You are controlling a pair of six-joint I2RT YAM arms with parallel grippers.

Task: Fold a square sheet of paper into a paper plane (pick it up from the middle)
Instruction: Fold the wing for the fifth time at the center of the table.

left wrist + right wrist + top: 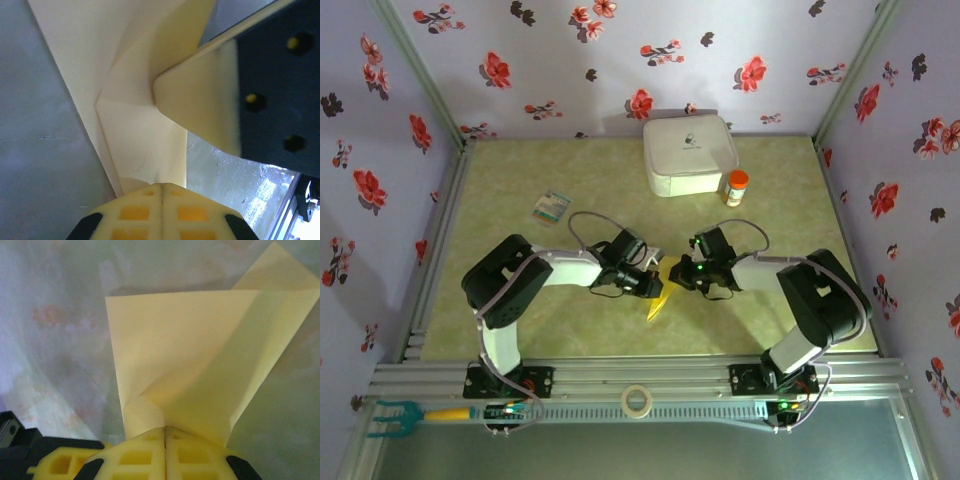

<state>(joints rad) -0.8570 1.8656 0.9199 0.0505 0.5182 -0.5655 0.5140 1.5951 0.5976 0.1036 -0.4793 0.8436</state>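
The yellow square sheet of paper (657, 303) is folded into a narrow, creased, pointed shape like a paper plane, its tip pointing toward the near edge, between the two arms at mid-table. My left gripper (654, 283) is shut on it from the left. In the left wrist view its jaws (162, 187) meet on the layered paper (135, 130), with a pale finger (200, 100) of the right gripper just beyond. From the right, my right gripper (678, 278) pinches a folded corner of the paper (200, 350), jaws together (165, 429). The pinched part is hidden.
At the back stands a white rounded box (688, 155) with an orange-capped bottle (737, 187) beside it. A teal-and-white card (551, 207) lies at the left. A tape roll (637, 401) and a teal fork-shaped tool (400, 415) rest on the front rail. Floral walls enclose three sides.
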